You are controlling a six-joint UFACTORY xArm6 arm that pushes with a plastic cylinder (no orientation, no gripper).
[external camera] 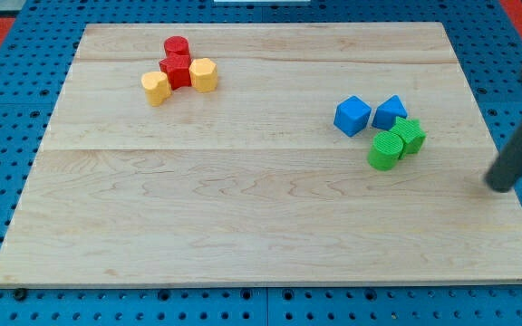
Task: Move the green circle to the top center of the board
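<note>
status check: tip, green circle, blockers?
My tip at board's right edge, clear of blocks. Green circle right of center, touching the other green block. Two blue blocks just above-left, possibly in its path.

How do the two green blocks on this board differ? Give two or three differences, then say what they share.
The green circle is round with a ribbed top; the other green block has an angular, notched outline. The green circle lies nearer the view's bottom and left; the other green block lies nearer the blue blocks. Both are the same green, and they touch.

Green circle (386, 150), upright, right of centre.
</note>
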